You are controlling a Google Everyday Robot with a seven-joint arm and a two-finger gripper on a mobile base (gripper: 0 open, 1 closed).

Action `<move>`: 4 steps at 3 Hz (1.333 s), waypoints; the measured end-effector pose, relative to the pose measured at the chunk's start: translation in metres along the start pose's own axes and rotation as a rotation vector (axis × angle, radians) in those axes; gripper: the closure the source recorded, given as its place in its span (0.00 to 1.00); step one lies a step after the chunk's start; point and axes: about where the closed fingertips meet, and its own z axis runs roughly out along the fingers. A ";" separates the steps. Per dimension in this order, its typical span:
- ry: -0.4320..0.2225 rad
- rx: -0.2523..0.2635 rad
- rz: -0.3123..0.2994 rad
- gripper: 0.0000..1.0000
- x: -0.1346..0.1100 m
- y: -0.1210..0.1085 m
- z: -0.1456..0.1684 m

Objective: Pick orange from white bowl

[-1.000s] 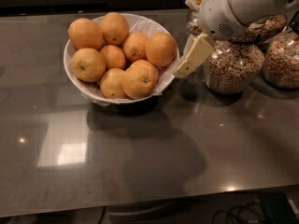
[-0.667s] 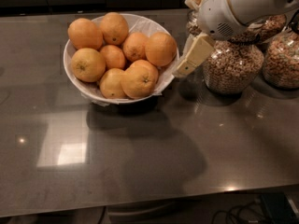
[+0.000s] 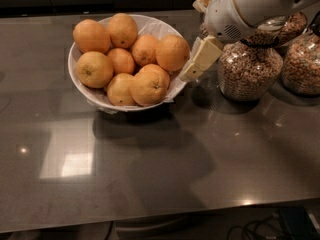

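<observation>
Grey countertop (image 3: 150,174), round orange (image 3: 172,52) in white bowl (image 3: 92,97), claw (image 3: 194,70) beside rim

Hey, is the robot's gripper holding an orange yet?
No, the gripper sits outside the white bowl, beside its right rim, and the nearest orange lies in the bowl with the other oranges.

Claw (image 3: 192,70) btwn white bowl (image 3: 81,90) & jars (image 3: 248,71); tight there; bowl top open.

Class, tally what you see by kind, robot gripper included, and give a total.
Oranges: 9
White bowl: 1
Cereal jars: 4, one partly hidden behind the arm
Gripper, beside the bowl's right rim: 1
Total: 15
</observation>
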 end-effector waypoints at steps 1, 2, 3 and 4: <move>0.003 -0.008 -0.002 0.11 0.001 -0.008 0.012; 0.007 -0.017 0.005 0.19 0.003 -0.011 0.021; 0.006 -0.023 0.020 0.31 0.008 -0.017 0.031; 0.004 -0.024 0.020 0.28 0.007 -0.018 0.034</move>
